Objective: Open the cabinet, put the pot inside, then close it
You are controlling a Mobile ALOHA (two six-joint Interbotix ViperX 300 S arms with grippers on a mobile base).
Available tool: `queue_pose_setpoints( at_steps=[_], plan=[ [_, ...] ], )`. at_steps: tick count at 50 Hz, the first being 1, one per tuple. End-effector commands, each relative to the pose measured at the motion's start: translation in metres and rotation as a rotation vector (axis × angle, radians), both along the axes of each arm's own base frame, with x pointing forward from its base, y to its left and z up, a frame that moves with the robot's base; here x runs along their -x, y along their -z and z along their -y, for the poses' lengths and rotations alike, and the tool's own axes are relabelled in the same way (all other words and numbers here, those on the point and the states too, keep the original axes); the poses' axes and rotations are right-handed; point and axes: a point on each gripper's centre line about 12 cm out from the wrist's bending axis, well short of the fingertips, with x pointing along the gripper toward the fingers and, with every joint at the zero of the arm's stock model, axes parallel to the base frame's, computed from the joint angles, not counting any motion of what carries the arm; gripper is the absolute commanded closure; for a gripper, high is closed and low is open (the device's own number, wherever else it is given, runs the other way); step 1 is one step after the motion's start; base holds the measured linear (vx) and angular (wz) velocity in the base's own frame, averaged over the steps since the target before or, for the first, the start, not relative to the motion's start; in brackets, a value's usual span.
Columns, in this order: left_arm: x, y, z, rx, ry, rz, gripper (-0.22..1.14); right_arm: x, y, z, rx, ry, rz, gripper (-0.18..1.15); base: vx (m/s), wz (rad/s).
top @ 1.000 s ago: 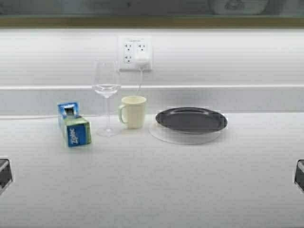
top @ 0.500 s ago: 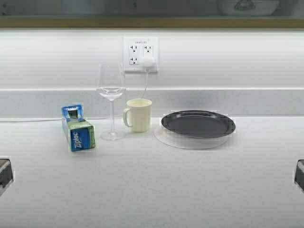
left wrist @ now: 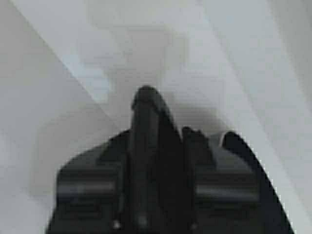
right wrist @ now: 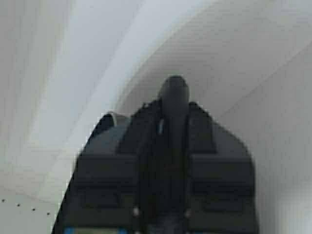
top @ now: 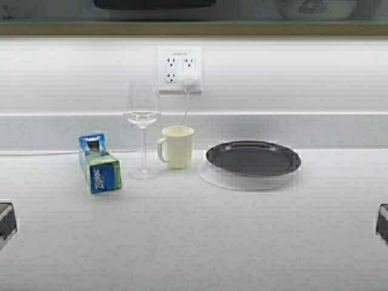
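Both claws are moving high above the countertop (top: 194, 236). The left gripper (left wrist: 158, 124) is part open, its dark fingers gripping the pot, over pale surface only. The right gripper (right wrist: 173, 105) is likewise gripping the pot. In the high view neither shows.

The pot (top: 154, 3) appears as a dark band at the very top, near 12 o'clock, above the tan lower edge of the cabinet (top: 194, 28), held between both claws.

On the counter, at mid-view toward 11 o'clock, a blue Ziploc box (top: 100, 162) stands beside a wine glass (top: 142, 127), with a cream mug (top: 177, 146) just beside that. A dark plate (top: 253, 157) rests on a pale disc (top: 209, 177) toward 1 o'clock. A wall outlet (top: 180, 70) holds a white plug.
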Motion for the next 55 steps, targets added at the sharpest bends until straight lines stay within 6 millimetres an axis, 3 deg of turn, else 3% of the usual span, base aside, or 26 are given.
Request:
queue_pose_setpoints(
  at_steps=[1, 14, 25, 29, 38, 41, 44, 55],
  plan=[
    [-0.008, -0.011, 0.020, -0.109, 0.051, 0.040, 0.90, 0.011, -0.030, -0.028, -0.013, -0.068, 0.089, 0.90, 0.00, 0.00],
    [-0.015, 0.014, 0.021, -0.101, 0.049, -0.016, 0.90, 0.005, -0.019, -0.031, -0.012, -0.067, 0.069, 0.90, 0.00, 0.00],
    [-0.013, 0.015, 0.017, -0.092, 0.019, 0.059, 0.82, 0.002, -0.014, -0.031, -0.050, -0.062, 0.065, 0.87, 0.00, 0.00],
    [-0.011, 0.015, 0.015, -0.087, 0.002, 0.104, 0.67, 0.000, -0.013, -0.030, -0.078, -0.052, 0.053, 0.76, 0.00, 0.00],
    [-0.009, 0.012, 0.013, -0.055, -0.013, 0.156, 0.15, -0.002, -0.014, -0.027, -0.105, -0.039, 0.045, 0.14, 0.00, 0.00],
    [-0.010, 0.010, 0.013, -0.028, -0.015, 0.161, 0.00, -0.003, -0.016, -0.027, -0.116, -0.035, 0.047, 0.00, 0.00, 0.00],
    [-0.011, 0.009, 0.013, -0.003, -0.015, 0.168, -0.08, -0.004, -0.017, -0.023, -0.124, -0.026, 0.046, -0.03, 0.00, 0.00],
    [-0.008, 0.010, 0.010, 0.070, -0.028, 0.206, -0.09, -0.004, -0.019, -0.018, -0.131, -0.014, 0.045, -0.02, 0.00, 0.00]
  ],
)
